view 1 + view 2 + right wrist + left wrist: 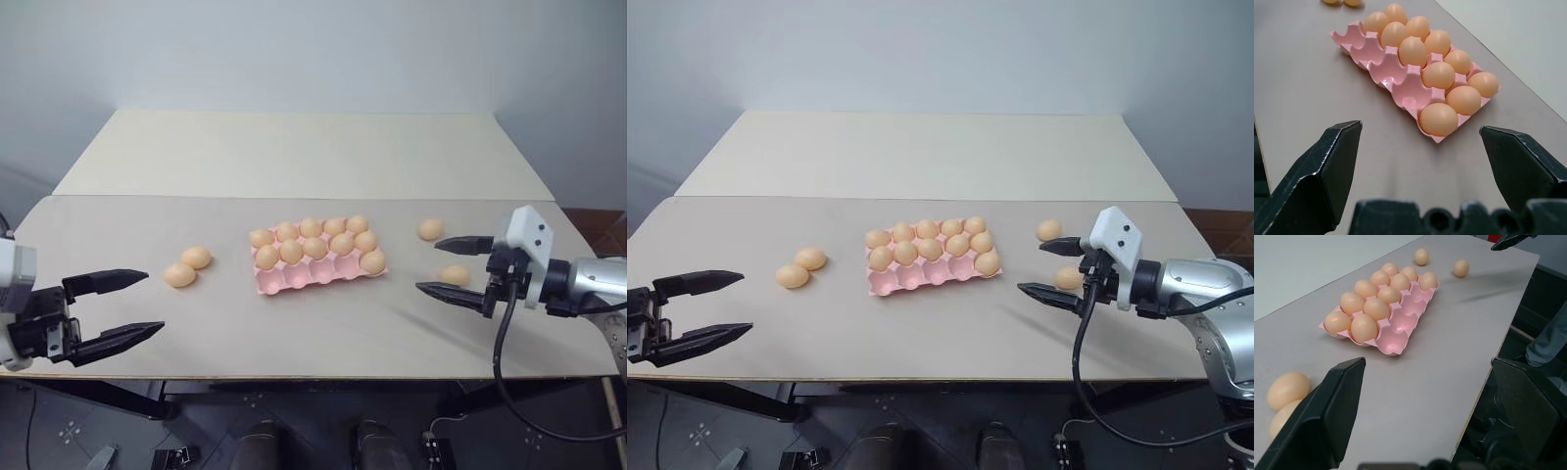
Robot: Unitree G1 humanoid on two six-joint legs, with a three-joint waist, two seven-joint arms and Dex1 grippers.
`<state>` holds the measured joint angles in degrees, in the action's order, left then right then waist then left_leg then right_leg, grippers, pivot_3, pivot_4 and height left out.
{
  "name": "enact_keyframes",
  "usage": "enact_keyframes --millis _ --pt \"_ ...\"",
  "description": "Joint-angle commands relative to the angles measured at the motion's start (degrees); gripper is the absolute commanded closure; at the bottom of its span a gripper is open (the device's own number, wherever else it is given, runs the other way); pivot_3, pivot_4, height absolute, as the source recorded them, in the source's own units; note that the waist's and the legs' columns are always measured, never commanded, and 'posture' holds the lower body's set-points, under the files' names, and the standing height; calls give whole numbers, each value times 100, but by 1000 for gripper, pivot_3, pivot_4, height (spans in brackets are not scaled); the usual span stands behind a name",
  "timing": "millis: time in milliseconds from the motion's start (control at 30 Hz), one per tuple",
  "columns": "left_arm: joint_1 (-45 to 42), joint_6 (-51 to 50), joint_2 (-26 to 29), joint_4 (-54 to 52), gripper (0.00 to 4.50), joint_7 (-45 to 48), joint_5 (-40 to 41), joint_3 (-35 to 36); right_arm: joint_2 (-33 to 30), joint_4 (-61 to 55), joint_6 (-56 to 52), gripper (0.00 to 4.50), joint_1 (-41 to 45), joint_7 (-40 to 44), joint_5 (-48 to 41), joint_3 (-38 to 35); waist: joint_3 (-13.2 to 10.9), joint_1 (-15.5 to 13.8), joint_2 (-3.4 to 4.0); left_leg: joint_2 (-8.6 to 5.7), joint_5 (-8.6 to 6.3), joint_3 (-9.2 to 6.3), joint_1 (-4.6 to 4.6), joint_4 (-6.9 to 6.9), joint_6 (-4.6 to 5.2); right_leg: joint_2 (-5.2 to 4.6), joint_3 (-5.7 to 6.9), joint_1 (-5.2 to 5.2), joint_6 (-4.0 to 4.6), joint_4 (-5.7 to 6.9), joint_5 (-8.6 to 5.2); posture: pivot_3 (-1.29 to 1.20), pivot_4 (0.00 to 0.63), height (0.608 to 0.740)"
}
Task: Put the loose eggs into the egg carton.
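Honestly, both grippers, left (147,305) and right (453,265), are hanging wide and empty, risking nudging loose eggs (188,266) rolling off the bench (323,338) before reaching the carton (294,281).

Each hand is a pair of long, black, wedge-shaped fingers tapering to blunt tips, set on a dark blocky base: the left hand (132,305) and the right hand (453,266). The right wrist carries a white angular housing (527,235) at its 12 o'clock side, ahead of a silver-grey cylindrical forearm (598,279). A thick black cable (502,367) loops away from it towards 6 o'clock.
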<state>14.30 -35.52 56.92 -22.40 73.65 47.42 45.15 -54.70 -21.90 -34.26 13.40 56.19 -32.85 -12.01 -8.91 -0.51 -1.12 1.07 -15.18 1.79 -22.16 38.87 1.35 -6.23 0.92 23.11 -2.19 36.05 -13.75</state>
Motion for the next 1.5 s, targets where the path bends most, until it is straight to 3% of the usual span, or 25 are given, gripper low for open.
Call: enact_keyframes --millis 33,300,767,900,1133,1333,1500 --pt "-46 16 -8 -89 21 -30 91 26 -46 -68 92 0 138 5 -26 -154 0 0 0 0 0 0 0 0 0 0 0 0 0 0 0 0 150 740" --pt "15 9 -47 -160 21 -9 135 65 -26 -120 47 0 168 -28 -89 -235 0 1 -1 1 0 4 0 0 0 1 -4 2 0 0 1 0 150 740" --pt "-889 31 89 179 21 113 211 -937 -320 -415 -432 0 -358 -698 279 -685 -1 -9 -3 1 -1 12 -1 -2 2 2 -8 4 -2 -2 3 0 150 740" --pt "-1173 122 221 508 21 339 85 -1240 -329 -208 -683 0 -118 -1046 514 -397 -1 9 -2 1 -1 20 5 0 2 3 -15 2 -1 -2 5 0 150 740" --pt "-1708 229 242 745 21 421 -51 -1628 -50 1092 -912 0 1355 -1428 1242 710 -3 115 -4 1 3 28 3 -3 5 6 -22 9 1 -3 8 0 150 740" --pt "-1814 357 260 829 21 560 -133 -1767 -450 1458 -306 0 992 -575 1389 847 -4 58 -3 1 -4 28 -13 -5 15 4 -17 15 -4 -11 7 0 150 740" --pt "-1933 373 211 832 21 553 -142 -1916 -361 2217 353 0 1120 -150 1789 1230 -4 80 -3 1 -5 33 -1 -1 16 4 -21 5 -11 -11 15 0 150 740"
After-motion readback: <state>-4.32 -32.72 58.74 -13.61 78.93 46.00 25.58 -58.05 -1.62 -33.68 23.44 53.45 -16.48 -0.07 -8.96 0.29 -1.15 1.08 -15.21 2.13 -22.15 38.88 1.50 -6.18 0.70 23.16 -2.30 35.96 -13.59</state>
